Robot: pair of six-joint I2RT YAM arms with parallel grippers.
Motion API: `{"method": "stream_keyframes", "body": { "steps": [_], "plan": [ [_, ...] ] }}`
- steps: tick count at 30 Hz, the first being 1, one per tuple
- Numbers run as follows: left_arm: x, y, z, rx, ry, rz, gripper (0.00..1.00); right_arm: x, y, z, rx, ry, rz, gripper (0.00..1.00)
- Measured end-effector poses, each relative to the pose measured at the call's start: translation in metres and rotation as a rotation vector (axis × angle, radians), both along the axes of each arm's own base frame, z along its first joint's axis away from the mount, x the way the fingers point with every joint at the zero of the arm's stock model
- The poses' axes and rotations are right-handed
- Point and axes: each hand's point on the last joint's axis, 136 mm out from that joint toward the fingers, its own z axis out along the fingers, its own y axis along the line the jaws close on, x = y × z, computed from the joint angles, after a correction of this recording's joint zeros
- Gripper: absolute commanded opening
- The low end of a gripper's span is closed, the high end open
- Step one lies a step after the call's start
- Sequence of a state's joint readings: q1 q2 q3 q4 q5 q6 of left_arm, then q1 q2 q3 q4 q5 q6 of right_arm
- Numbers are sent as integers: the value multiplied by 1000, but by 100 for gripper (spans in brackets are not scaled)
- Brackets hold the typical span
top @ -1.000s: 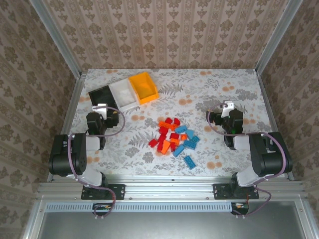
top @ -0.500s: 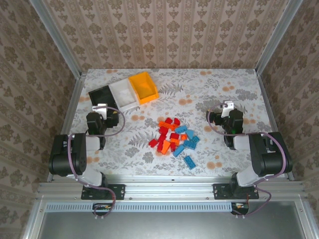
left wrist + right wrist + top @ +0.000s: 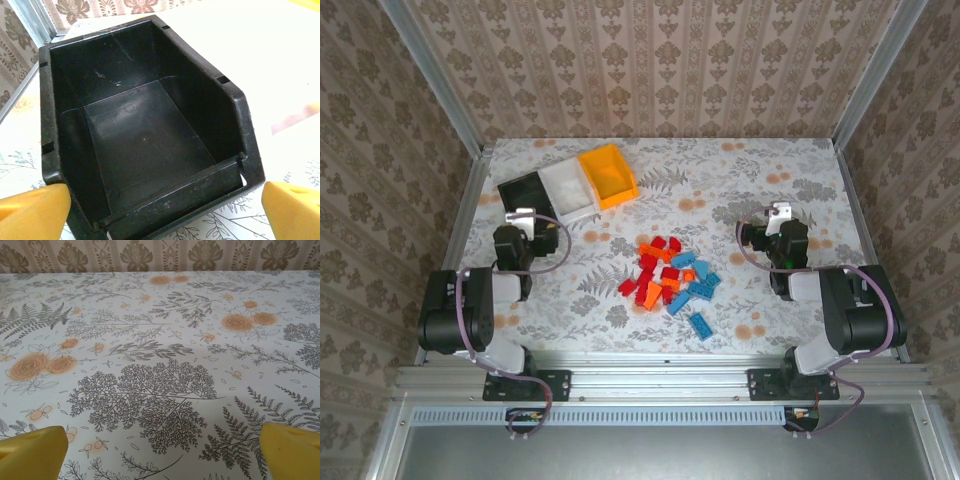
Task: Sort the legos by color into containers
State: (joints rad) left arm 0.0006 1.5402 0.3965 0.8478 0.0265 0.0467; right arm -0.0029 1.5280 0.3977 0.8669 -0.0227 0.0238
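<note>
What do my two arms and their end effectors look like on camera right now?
Both arms are black with rounded joint housings and pale grey-white link sections: left arm, right arm. A thin purplish cable loops along each, and a small white bracket sits near each wrist. The left end effector and right end effector have blunt yellow fingertips.

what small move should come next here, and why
Probably swing the right gripper toward the pile of small red, orange and blue plastic bricks: its jaws stand open and empty over bare floral tablecloth, and the black plastic bin is empty.
</note>
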Motion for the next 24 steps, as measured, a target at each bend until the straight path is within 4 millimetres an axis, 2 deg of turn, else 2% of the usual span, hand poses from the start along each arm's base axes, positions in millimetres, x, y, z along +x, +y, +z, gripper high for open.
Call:
{"method": "stream_keyframes", "body": {
  "steps": [4,6,7,8,11,12,13,15,16,17,19,21,24],
  "plan": [
    [-2,0,0,22,31,24,100,-3,-6,-5,-32,54,-70,100],
    [-4,-4,13,36,55,27,100,-1,-7,7,-51,97,-107,100],
    [-1,-6,30,43,44,30,100,3,-6,19,-46,100,-121,100],
    [1,-8,53,47,28,34,100,8,-5,41,-32,96,-141,100],
    [4,-4,150,8,-92,109,100,15,-2,126,72,0,-186,100],
    [0,4,187,-35,-144,163,100,11,-4,151,124,-48,-201,100],
    [-6,12,213,-85,-176,225,100,1,-8,172,194,-96,-228,100],
    [-27,37,250,-194,-216,363,100,-19,-23,183,333,-131,-296,100],
    [-38,50,259,-236,-234,416,100,-30,-33,180,410,-138,-327,98],
    [-47,61,259,-267,-239,455,100,-37,-41,171,460,-128,-353,96],
    [-62,80,243,-322,-215,527,100,-47,-52,145,523,-52,-414,91],
    [-67,92,212,-365,-132,575,100,-50,-45,111,554,88,-423,86],
    [-55,96,163,-391,71,603,99,-55,-26,80,559,244,-382,81]
  ]
}}
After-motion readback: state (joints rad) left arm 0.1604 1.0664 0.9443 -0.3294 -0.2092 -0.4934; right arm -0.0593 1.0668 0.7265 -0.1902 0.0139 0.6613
